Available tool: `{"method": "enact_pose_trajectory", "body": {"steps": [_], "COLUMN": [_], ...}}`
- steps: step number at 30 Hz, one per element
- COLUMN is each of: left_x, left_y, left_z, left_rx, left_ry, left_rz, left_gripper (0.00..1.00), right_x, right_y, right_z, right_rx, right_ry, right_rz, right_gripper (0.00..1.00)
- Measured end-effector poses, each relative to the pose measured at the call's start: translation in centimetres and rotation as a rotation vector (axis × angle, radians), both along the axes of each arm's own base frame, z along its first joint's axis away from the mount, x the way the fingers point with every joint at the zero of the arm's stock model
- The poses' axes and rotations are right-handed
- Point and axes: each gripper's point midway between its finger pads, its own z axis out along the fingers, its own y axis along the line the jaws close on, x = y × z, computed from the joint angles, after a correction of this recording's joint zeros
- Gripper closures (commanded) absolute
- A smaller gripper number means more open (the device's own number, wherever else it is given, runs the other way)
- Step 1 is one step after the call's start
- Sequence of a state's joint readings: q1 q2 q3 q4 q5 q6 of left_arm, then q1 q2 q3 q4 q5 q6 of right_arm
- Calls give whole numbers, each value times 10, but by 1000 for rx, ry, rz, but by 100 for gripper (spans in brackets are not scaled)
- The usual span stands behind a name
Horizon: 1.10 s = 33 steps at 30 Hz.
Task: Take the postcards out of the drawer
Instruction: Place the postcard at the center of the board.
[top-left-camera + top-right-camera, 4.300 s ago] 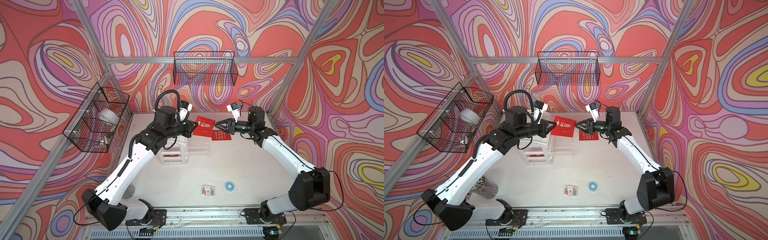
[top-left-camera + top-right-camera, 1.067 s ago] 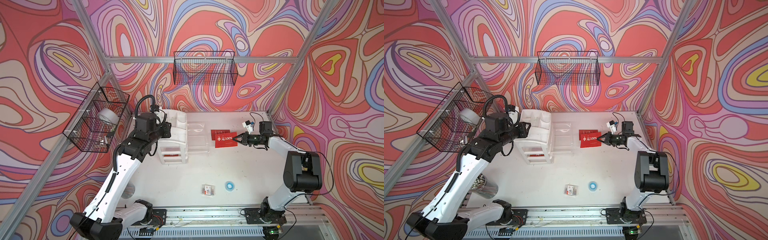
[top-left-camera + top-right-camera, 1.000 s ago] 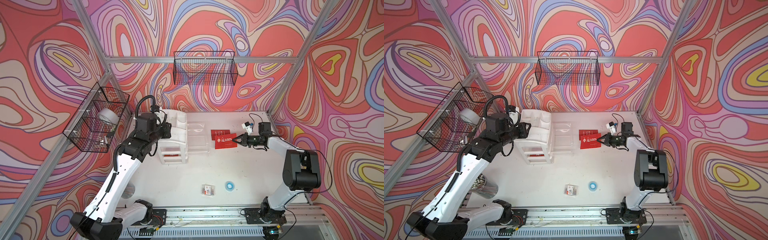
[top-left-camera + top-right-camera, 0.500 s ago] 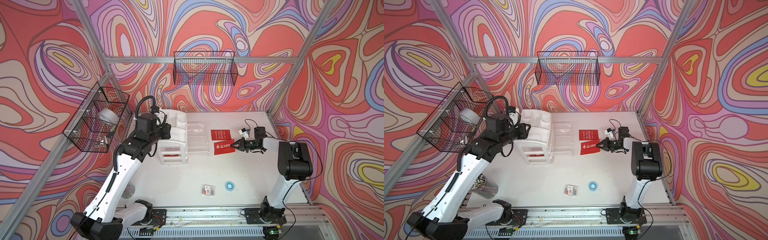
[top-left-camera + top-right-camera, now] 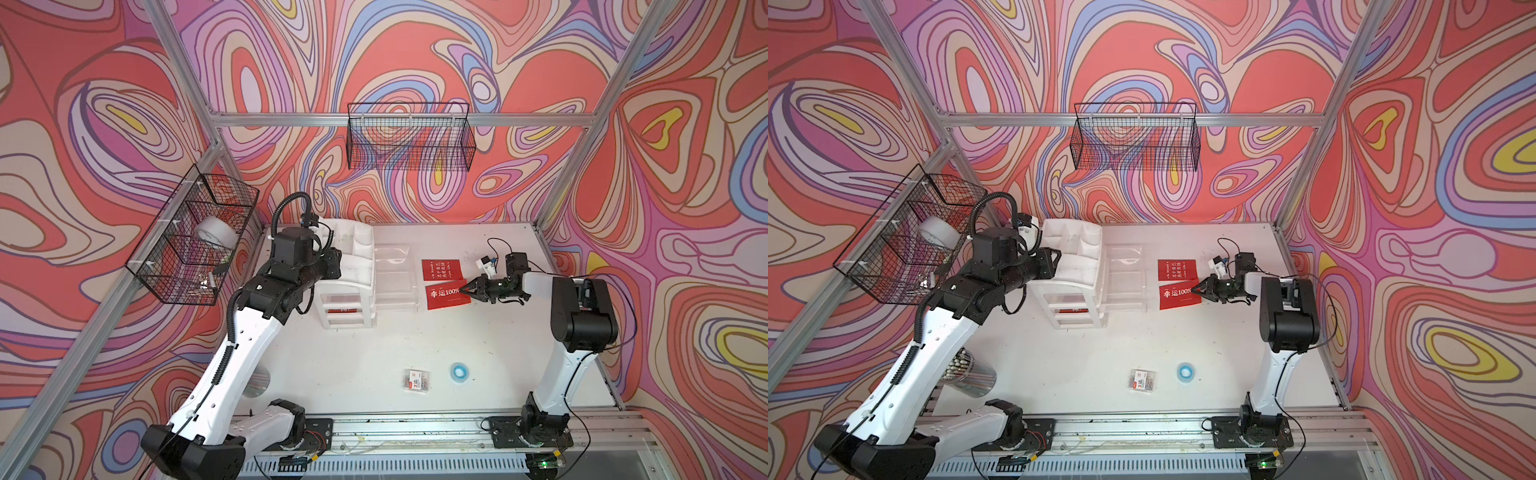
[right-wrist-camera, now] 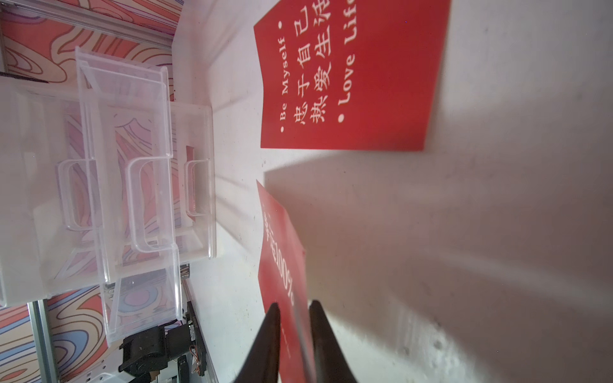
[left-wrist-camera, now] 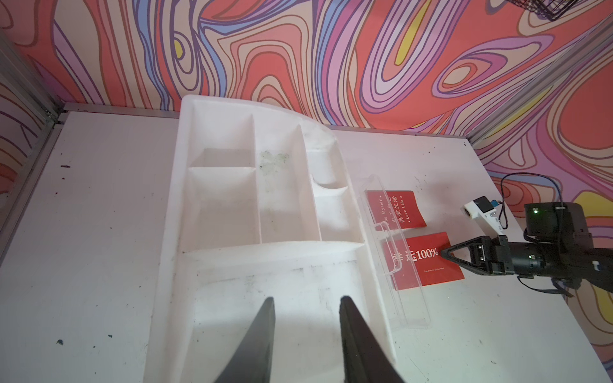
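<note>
As I look down in both top views, the 100% postcard [image 5: 444,295] [image 5: 1177,296] lies on the white table [image 5: 374,353], on the right arm's side of the pulled-out clear drawer [image 5: 392,276]. The Be Myself postcard [image 5: 441,269] lies just behind it, toward the back wall. My right gripper [image 5: 468,288] sits low at the 100% postcard's outer edge. A third postcard [image 5: 343,310] shows as a red strip behind a pushed-in lower drawer front of the white drawer unit [image 5: 353,249]. My left gripper [image 5: 336,266] hovers over that unit's top tray.

From the left wrist, the left gripper [image 7: 306,315] stands moderately parted with nothing between its fingers, above the tray's flat front part. Both loose cards show beyond the clear drawer [image 7: 394,252].

From the right wrist, the right gripper [image 6: 294,308] is only narrowly parted, and the 100% postcard [image 6: 280,258] runs edge-on between its fingers [image 6: 270,331]. The gap looks wider than the card, and I cannot tell whether either finger touches it. The Be Myself postcard [image 6: 348,83] lies flat further on.
</note>
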<state>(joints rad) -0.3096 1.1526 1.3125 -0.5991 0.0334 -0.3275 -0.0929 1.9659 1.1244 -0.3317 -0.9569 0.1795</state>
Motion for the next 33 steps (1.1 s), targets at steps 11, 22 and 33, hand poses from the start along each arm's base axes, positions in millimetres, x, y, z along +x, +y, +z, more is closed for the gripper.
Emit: {"method": "enact_pose_trajectory", "body": {"steps": [11,22,33], "left_x": [1,1,1], "left_y": [4,4,4], "left_z": [0,-1,-6], "left_rx": [3,4,7], "left_ry": [0,2,13], "left_rz": [10,11,11], "left_gripper": [65,65,65], "right_x": [2,2,1], "right_y": [-5,-12,-8], "right_z": [-9,-16,-20], "right_rx": [-46,-97,-129], "right_ry": [13,25,30], "right_rz": [-17,-37,-31], "right_gripper": [69,56,53]}}
